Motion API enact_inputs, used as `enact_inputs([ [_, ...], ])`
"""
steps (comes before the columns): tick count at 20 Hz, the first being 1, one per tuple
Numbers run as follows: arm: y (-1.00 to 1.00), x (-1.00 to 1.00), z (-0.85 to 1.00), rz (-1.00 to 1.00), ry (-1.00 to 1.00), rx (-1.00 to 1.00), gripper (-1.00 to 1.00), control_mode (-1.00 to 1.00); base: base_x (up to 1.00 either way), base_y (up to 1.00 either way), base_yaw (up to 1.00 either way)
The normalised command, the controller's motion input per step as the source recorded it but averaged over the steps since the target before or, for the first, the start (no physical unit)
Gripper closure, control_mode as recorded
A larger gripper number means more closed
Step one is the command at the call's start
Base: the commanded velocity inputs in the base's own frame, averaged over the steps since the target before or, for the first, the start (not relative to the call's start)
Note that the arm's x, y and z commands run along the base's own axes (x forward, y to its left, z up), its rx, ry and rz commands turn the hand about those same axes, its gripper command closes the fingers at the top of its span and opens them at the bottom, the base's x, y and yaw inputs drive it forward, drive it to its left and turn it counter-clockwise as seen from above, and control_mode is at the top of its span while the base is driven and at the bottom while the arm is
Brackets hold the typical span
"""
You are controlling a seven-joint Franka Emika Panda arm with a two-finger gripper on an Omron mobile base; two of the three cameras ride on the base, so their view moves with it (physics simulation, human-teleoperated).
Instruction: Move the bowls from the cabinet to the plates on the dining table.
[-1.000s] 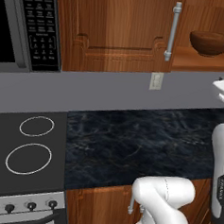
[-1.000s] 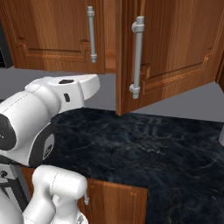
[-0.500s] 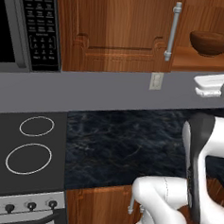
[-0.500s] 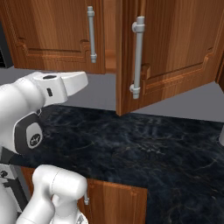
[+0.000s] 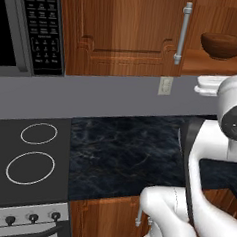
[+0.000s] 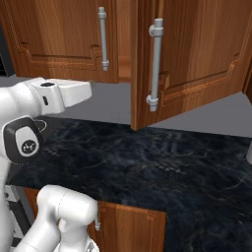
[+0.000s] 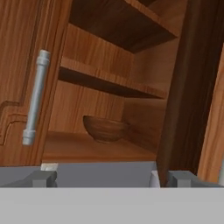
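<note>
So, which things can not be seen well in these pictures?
- Red bowl: not seen; the open door in the hand view and the right edge in the left base view hide part of the cabinet. Beside the brown bowl nothing more can be told.
- Brown bowl, left base view: its inside is hidden by its own rim.
- Gripper, hand view: just the fingertips show, wide apart.

The cabinet's bottom shelf carries one brown bowl, set toward its back.
</note>
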Motion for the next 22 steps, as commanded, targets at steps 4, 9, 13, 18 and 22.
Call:
enact_inputs([
  [4, -0.17, 0.34, 0.00, -0.03, 0.00, 0.10, -1.00, -1.00, 0.00, 0.00, 0.00],
  [9, -0.18, 0.32, 0.00, -0.01, 0.00, 0.10, -1.00, -1.00, 0.00, 0.00, 0.00],
  [13, -0.14, 0.33, 0.00, 0.00, 0.00, 0.07, -1.00, -1.00, 0.00, 0.00, 0.00],
  [18, -0.21, 0.20, 0.00, 0.00, -0.02, 0.05, -1.00, -1.00, 0.00, 0.00, 0.00],
  [22, -0.24, 0.09, 0.01, -0.02, -0.03, 0.03, -1.00, -1.00, 0.00, 0.00, 0.00],
])
